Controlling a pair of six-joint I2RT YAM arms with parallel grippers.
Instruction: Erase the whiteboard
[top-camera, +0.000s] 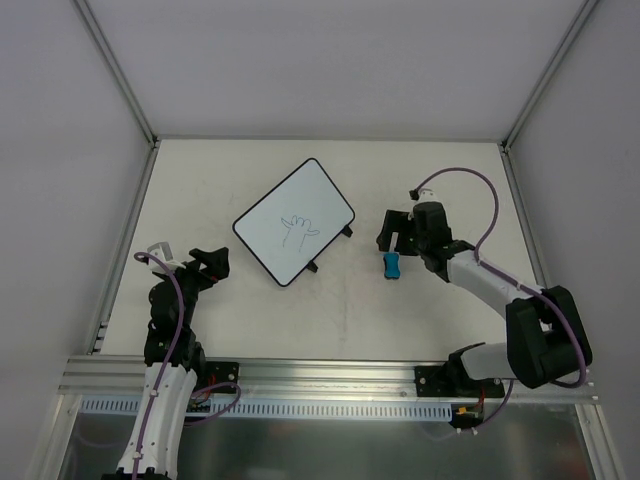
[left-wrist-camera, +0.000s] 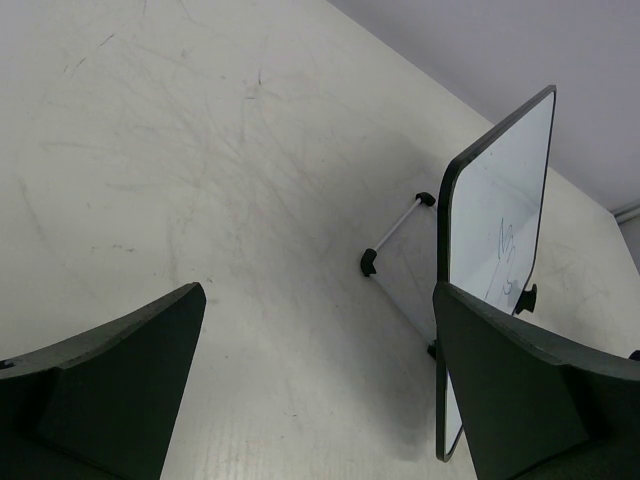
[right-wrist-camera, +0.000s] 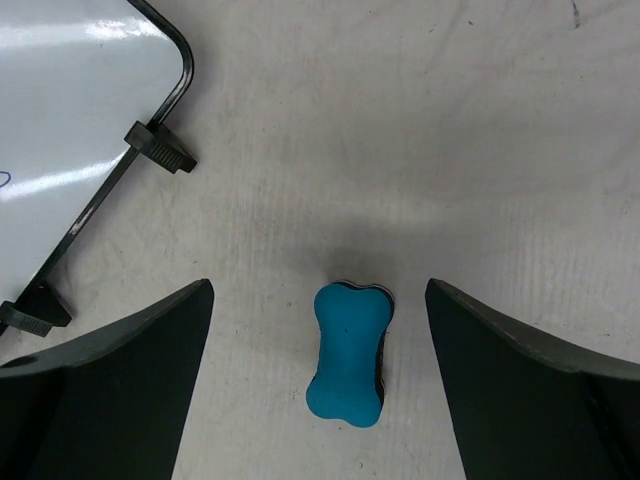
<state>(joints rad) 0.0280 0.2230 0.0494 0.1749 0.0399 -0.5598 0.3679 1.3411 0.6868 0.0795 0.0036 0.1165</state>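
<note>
Whiteboard: the whiteboard (top-camera: 294, 221) is sitting on the table (top-camera: 430, 320) around mid-table, turned on the diagonal, between the two arms and closer to the far side.
Sketch: a thin dark line sketch (top-camera: 298, 228) is showing on the white face, so the board is not wiped.
Feet: small black feet (right-wrist-camera: 160, 148) are sticking out from the board's rim on the side facing the right arm.
Eraser: the blue bone-shaped eraser (right-wrist-camera: 348, 352) is lying on the table just beside the board's right edge, apart from it.
Right gripper: the right gripper (right-wrist-camera: 318, 285) is hanging over the eraser with its jaws spread wide, one finger on either side, neither one touching it and nothing in its hold.
Left gripper: the left gripper (top-camera: 205, 263) is waiting near the board's left corner, jaws gaping wide, gripping nothing and pointing towards the board's edge.
</note>
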